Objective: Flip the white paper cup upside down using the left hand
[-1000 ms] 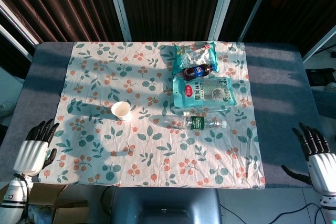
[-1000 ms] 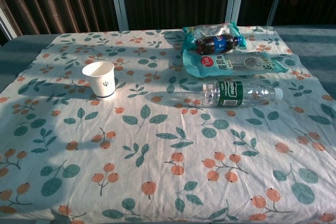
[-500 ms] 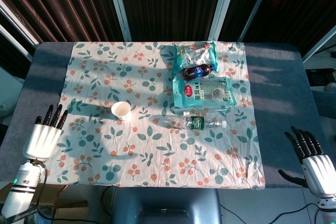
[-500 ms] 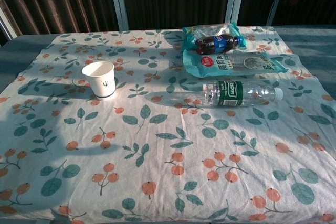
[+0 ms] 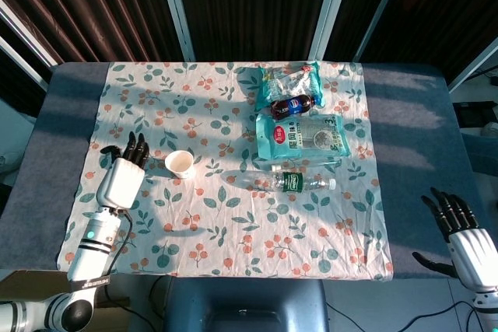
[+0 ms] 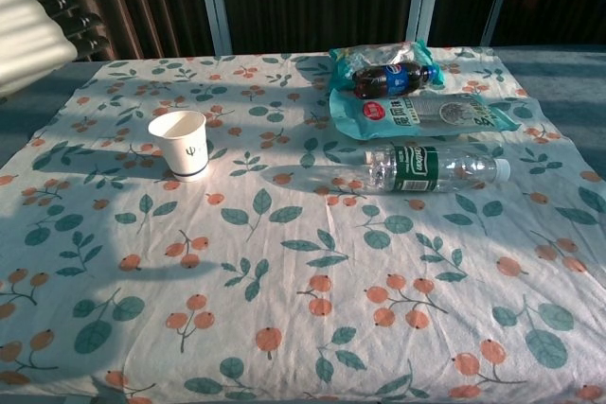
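Left robot hand (image 5: 124,172), fingers spread and empty, hovers beside the upright tapered white paper cup (image 5: 180,164)

My left robot hand (image 5: 124,170) has a white, boxy back and black fingers (image 5: 137,148). Behind it I see a white forearm with dark rings at the wrist and a small green light on the casing. My right robot hand (image 5: 461,227) looks the same: white shell, black fingers. In the chest view, the left shows only as a ribbed white shell (image 6: 28,30) with black segments.
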{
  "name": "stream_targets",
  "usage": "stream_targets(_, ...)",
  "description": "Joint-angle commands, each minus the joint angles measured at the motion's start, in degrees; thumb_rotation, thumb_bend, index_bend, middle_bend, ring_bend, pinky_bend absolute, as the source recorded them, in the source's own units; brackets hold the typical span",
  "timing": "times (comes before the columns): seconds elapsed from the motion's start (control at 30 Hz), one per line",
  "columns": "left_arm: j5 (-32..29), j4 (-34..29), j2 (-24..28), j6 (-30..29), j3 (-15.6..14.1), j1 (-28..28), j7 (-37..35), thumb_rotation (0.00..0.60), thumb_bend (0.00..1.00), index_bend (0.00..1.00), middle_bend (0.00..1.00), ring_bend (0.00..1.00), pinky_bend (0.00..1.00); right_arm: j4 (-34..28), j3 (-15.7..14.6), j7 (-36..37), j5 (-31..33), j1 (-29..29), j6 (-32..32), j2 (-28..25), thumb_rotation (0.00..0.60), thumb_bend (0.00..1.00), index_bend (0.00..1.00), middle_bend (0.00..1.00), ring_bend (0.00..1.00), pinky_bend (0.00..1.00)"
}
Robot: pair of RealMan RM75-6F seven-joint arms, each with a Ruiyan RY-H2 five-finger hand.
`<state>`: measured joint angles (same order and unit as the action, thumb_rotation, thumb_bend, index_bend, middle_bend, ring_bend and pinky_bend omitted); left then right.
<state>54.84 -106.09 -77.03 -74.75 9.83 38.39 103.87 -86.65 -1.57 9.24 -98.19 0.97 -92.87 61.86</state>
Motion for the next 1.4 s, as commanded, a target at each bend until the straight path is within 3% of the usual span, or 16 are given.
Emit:
stream_targets(0.03,-4.0,2.2,-5.0,-1.3,-0.6,4.5,5.5,0.600,0.42,0.00,0.00,0.01,0.42,0.0,0.0,0.3,0.0,0.0,0.0,-0.1,0.600,0.06,0.00,0.00,0.00,0.18)
stream_targets(0.27,-8.5,5.7,-11.1,-1.0,-1.7,9.7,9.0,0.600,0.41,0.00,0.00,0.03,0.43,0.0,-0.2,0.8,-0.1,0.2,0.4,-0.5,0.600,0.06,0.00,0.00,0.00,0.18)
stream_targets(0.77,-11.3,18.9,-21.4,0.1,-4.0,14.9,4.0,0.600,0.41,0.00,0.00,0.04,0.43,-0.5,-0.2,1.3,0.5,0.5,1.1,-1.0,0.600,0.06,0.00,0.00,0.00,0.18)
stream_targets(1.4,-10.0,31.1,-28.3,2.6,-5.9,17.0,-3.6,0.600,0.41,0.00,0.00,0.06,0.43,-0.7,-0.2,1.8,0.7,0.6,1.3,-1.5,0.600,0.06,0.00,0.00,0.00,0.18)
